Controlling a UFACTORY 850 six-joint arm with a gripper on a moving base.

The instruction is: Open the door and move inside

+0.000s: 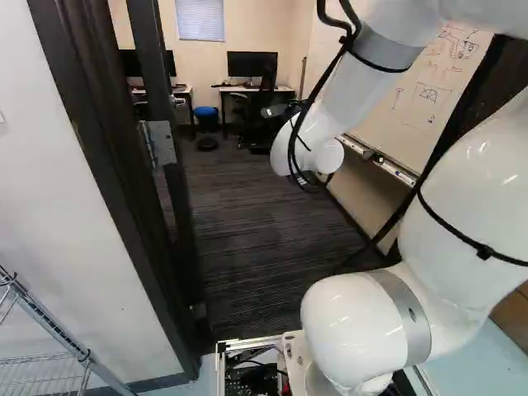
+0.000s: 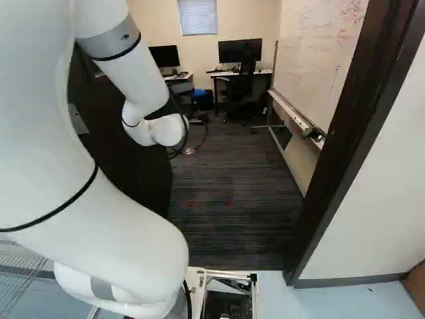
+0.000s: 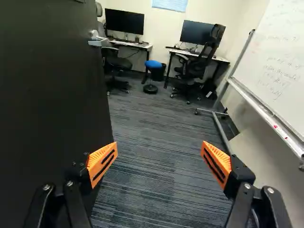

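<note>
Wrist view: door (image 3: 47,104) stands open, panel at gripper's nine to eleven o'clock, handle (image 3: 98,42) at eleven, untouched. Gripper (image 3: 159,148) spread wide, empty; carpet (image 3: 156,190) at twelve. Opening looks done; arm (image 2: 133,232) reaches past door frame (image 2: 355,119). Remaining: drive base (image 2: 254,299) inside, judging by pale floor (image 2: 285,299) at its three o'clock. Door frame at base's one o'clock probably needs margin. Whiteboard (image 3: 280,61) at gripper's one o'clock bears handwriting, too faint to read; no brands or labels legible.
</note>
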